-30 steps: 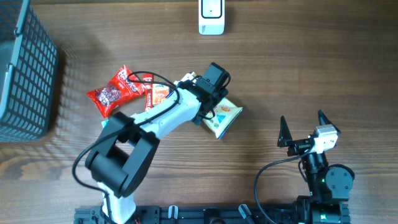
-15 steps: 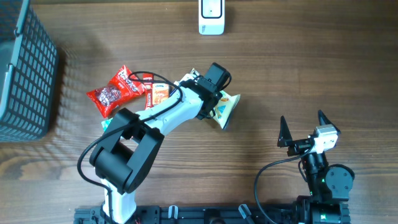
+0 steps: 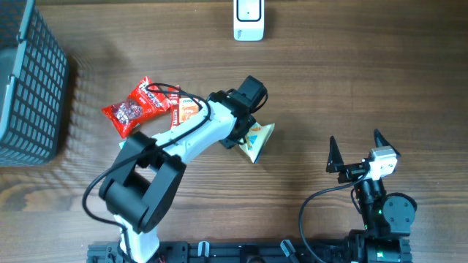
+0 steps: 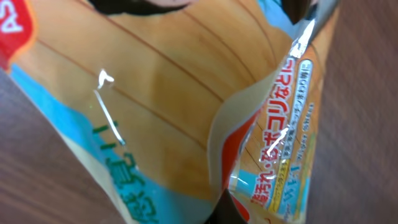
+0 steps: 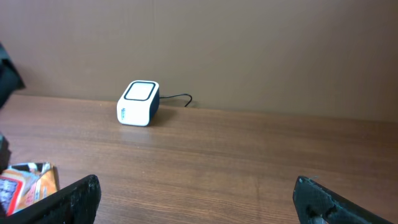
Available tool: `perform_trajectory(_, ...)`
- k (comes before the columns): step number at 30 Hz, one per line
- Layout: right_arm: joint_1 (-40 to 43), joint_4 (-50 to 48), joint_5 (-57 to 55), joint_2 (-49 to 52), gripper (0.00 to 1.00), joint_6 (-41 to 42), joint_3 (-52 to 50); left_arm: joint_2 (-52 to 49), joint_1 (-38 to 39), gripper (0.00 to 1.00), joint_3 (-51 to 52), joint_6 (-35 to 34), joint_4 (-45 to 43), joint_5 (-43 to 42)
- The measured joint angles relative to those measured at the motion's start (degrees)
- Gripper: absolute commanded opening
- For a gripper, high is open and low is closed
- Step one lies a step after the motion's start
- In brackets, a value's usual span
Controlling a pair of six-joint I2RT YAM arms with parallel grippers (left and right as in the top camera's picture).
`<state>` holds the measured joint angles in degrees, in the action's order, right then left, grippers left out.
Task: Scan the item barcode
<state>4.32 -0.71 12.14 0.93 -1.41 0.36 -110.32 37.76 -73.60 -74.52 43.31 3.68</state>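
Centrally on the table, a crinkled orange-and-blue cleaning-wipes pouch (image 3: 259,137) with Japanese print tilts up, pinched by the left gripper (image 3: 247,130), whose arm partly covers it. Red packets (image 3: 135,108) lie left, the scanner (image 3: 248,20) sits well apart, and the right gripper (image 3: 357,143) gapes empty.

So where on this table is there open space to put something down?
The widest bare stretch of table lies right of the scanner, beyond the right gripper. Another strip runs between the basket and the scanner. It is crowded mid-table: red packet, orange packet, and the pouch in the left gripper.
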Motion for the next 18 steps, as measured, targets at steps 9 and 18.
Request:
perform_trajectory(9,0.0,0.0,0.0,0.0,1.0,0.0,0.0,9.4,-1.2,0.04,1.3,5.4,0.8,-10.0)
perform_trajectory(18,0.0,0.0,0.0,0.0,1.0,0.0,0.0,10.8,-11.6,0.04,1.4,6.5,0.6,-29.7)
